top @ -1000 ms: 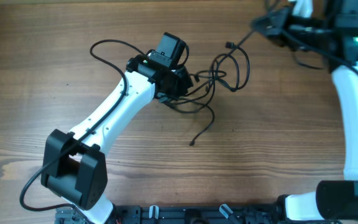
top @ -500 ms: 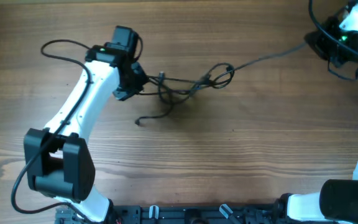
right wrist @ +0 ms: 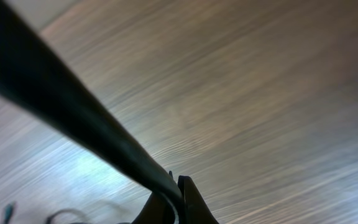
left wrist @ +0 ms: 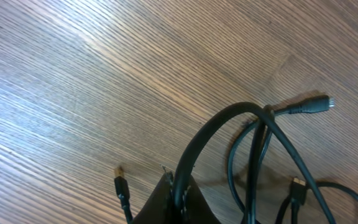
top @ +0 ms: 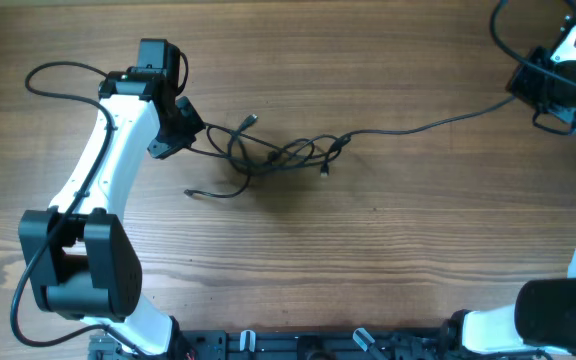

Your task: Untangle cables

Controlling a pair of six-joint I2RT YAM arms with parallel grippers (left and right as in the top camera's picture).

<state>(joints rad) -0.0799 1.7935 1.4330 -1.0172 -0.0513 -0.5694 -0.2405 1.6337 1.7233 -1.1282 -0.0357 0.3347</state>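
The thin black cables (top: 278, 153) lie bunched in loops at the table's middle left, with small plug ends sticking out. One strand (top: 438, 122) runs from the bunch rightward up to my right gripper (top: 524, 88), which is shut on it; that strand crosses the right wrist view (right wrist: 73, 121) as a thick dark band into the jaws (right wrist: 178, 196). My left gripper (top: 180, 130) is shut on a cable loop at the bunch's left end; the left wrist view shows the loop (left wrist: 229, 118) clamped in the jaws (left wrist: 178, 196) and a plug (left wrist: 312, 106) beyond.
The wooden table (top: 368, 270) stretches around the bunch. A loose plug end (top: 190, 192) lies below the left gripper. The left arm's own wire (top: 58, 72) loops at the far left. The arm bases stand along the front edge.
Both grippers have moved apart: the left one went left with its loop, the right one went right. The bunch has been dragged left and stretched out, with one strand pulled long toward the right.
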